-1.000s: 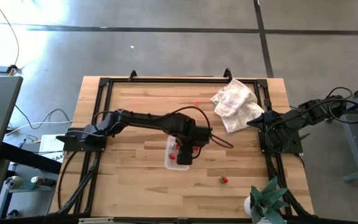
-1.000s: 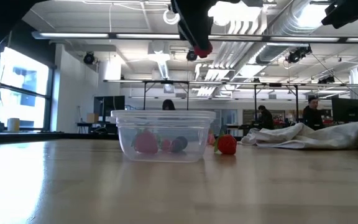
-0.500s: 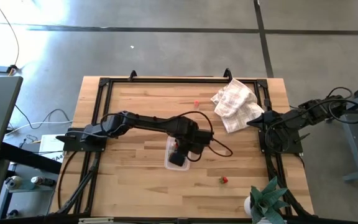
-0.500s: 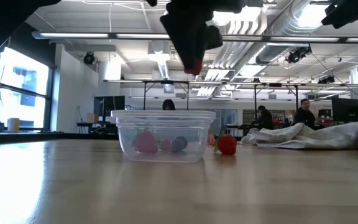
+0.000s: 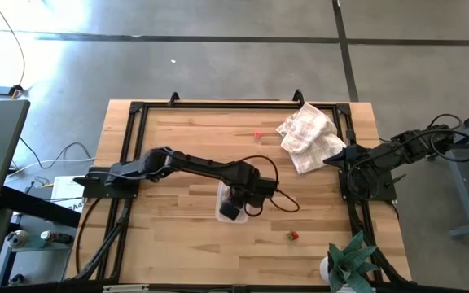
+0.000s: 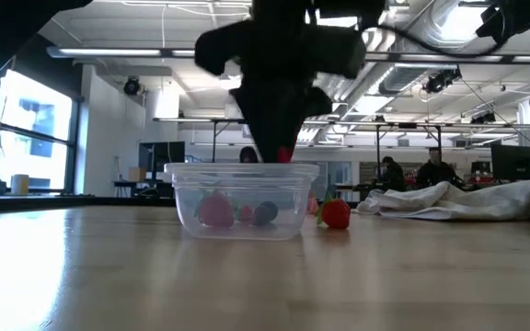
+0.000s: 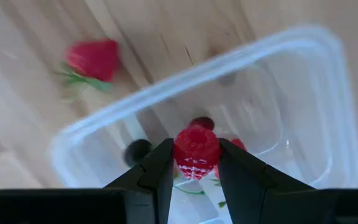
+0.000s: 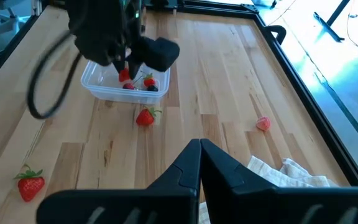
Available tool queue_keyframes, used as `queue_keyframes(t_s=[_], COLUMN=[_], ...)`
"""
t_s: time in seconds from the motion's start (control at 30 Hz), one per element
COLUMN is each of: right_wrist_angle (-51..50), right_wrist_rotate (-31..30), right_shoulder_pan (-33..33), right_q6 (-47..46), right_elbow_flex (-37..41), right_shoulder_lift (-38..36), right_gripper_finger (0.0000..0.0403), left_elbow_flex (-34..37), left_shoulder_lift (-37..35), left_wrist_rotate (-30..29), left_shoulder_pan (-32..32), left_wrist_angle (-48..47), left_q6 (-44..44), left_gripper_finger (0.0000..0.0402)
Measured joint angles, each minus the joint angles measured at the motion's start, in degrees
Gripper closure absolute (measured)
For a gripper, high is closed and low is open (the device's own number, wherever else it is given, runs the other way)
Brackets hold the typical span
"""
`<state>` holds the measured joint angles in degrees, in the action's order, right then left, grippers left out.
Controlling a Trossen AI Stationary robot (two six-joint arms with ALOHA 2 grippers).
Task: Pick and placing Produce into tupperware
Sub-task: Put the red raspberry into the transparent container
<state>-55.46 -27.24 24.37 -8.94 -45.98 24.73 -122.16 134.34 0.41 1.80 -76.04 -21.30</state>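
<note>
Wooden table (image 5: 177, 138) carries everything here, largest first: the crumpled cloth (image 5: 309, 137) at the far right corner, then the clear tub (image 5: 222, 210) near the middle. The left gripper (image 7: 196, 163) hangs just above the tub's rim, its fingers clamped on a red berry (image 7: 196, 151). Below it in the tub lie a few pieces already placed, one of them dark (image 7: 138, 150). The right gripper (image 8: 199, 154) waits at the table's right edge, fingers pressed together and empty.

Three strawberries remain outside: one (image 8: 145, 116) just beside the tub, one (image 5: 293, 235) near the front edge, and a paler piece (image 5: 257, 135) near the cloth.

Judging the risk: the berry is soft and round, so a release from this height could let it bounce off the pieces below or off the rim and roll away. Descending further could knock the light tub, since the fingers sit close to its wall.
</note>
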Motion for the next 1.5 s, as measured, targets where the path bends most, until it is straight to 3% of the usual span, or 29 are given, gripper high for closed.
queue_keyframes(t_s=[0.23, 0.4, 1.5], right_wrist_angle=[0.0, 0.0, 0.0], right_wrist_rotate=[0.0, 0.0, 0.01], right_shoulder_pan=[-0.02, -0.01, 0.0], right_q6=[0.0, 0.0, 0.0], right_elbow_flex=[0.0, 0.0, 0.0], right_shoulder_lift=[0.0, 0.0, 0.0], right_gripper_finger=[0.0402, 0.0402, 0.0402], left_elbow_flex=[7.2, 8.5, 8.58], left_shoulder_lift=[0.1, 0.02, 0.01], left_wrist_rotate=[0.3, -0.27, 1.56], left_shoulder_pan=[-0.81, -1.11, -3.11], left_wrist_angle=[3.83, 5.34, 9.17], left_q6=[0.91, 1.65, -2.25], left_gripper_finger=[0.0294, 0.0294, 0.0294])
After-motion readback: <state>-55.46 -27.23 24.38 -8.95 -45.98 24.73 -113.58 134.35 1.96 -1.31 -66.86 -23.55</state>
